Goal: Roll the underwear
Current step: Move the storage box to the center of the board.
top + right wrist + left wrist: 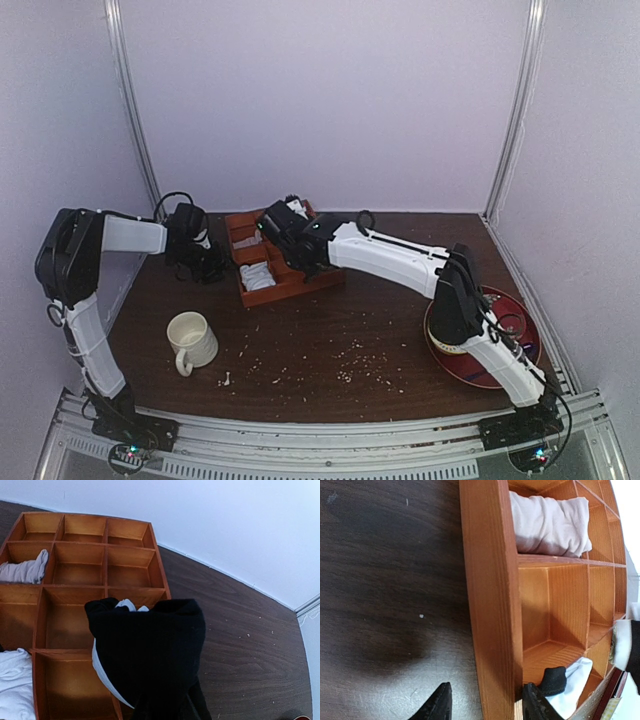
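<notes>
- Hanging over the wooden divider tray [160, 575], your right gripper [285, 228] is clamped on a bundle of the underwear [150, 655] — black with white edging. You hold it above the compartments, most likely so it can drop into one.
- Your left gripper [485, 705] sits with its jaws parted, astride the tray's near wall — probably to steady it.
- A whitish cloth [547, 525] already fills one cell.
- The mug [190, 340] stands well apart.

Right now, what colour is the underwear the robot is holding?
Black with white edging; the right wrist view shows it best.
</notes>
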Tool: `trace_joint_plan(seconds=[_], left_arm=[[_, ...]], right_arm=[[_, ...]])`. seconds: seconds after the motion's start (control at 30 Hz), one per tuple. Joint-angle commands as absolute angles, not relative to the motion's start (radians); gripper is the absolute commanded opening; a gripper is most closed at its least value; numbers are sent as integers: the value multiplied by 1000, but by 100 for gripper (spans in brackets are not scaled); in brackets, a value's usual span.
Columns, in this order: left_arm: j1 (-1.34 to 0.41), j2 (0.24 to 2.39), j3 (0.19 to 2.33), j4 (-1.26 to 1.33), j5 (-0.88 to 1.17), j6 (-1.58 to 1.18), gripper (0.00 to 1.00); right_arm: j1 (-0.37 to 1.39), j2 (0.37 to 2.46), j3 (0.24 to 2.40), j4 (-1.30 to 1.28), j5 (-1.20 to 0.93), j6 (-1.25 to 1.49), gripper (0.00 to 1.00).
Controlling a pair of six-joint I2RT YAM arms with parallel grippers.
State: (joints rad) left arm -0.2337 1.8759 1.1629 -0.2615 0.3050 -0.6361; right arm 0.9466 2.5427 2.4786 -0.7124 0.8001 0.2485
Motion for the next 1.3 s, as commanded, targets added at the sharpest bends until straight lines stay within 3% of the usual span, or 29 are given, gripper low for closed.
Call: trace_joint_plan(seconds=[0.0,0.6,0.9,1.27], left_arm=[[-219,1907,1155,-253,321,-646,62],[-219,1910,1133,-232,338,-659,62],[-218,1907,1129,-229,342,-662,62],[-219,1911,1124,-223,346,-666,62]], right_arm=[[962,2588,2493,-730,763,302,0],[954,2578,2357,-659,487,523,0],[867,2496,2177,-499,252,642,0],[817,2553,2221,-509,75,701,0]])
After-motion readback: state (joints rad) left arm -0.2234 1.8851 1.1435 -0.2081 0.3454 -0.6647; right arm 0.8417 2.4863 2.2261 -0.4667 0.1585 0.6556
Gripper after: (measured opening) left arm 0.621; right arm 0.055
